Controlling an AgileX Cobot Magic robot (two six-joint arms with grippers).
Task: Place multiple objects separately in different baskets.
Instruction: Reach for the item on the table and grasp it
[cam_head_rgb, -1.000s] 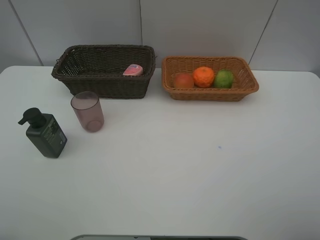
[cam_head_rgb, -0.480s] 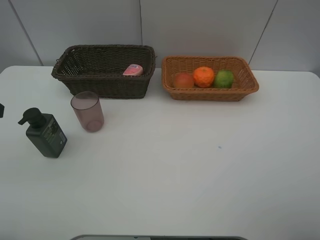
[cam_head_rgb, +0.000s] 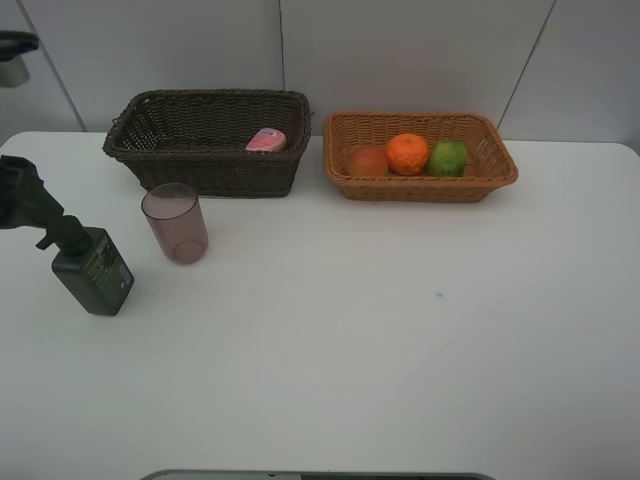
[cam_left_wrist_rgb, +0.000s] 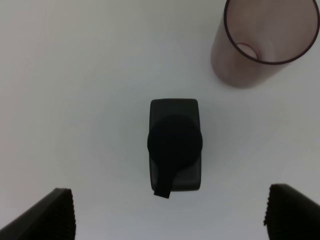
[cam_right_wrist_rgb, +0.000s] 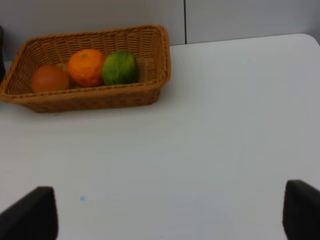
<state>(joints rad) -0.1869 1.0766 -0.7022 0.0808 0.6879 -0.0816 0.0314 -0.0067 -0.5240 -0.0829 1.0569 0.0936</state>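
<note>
Dark brown wicker basket (cam_head_rgb: 220, 176), deep, back left: pink soap bar (cam_head_rgb: 266, 140) lies inside at its right end. Light tan wicker basket (cam_head_rgb: 420, 188), shallower, just beside it on the right: holds red-orange fruit (cam_head_rgb: 367, 160), orange (cam_head_rgb: 408, 153) and lime (cam_head_rgb: 448, 157) in a row, touching. Translucent mauve cup (cam_head_rgb: 176, 223) upright, mouth up, before the dark basket. Dark pump bottle (cam_head_rgb: 95, 272) upright near the cup, left of it.

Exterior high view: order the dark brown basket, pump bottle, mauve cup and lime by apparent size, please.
1. dark brown basket, clearly largest
2. pump bottle, only slightly bigger-looking than the next
3. mauve cup, too close to the bottle to rank firmly
4. lime, farther back, yet plainly smallest
</note>
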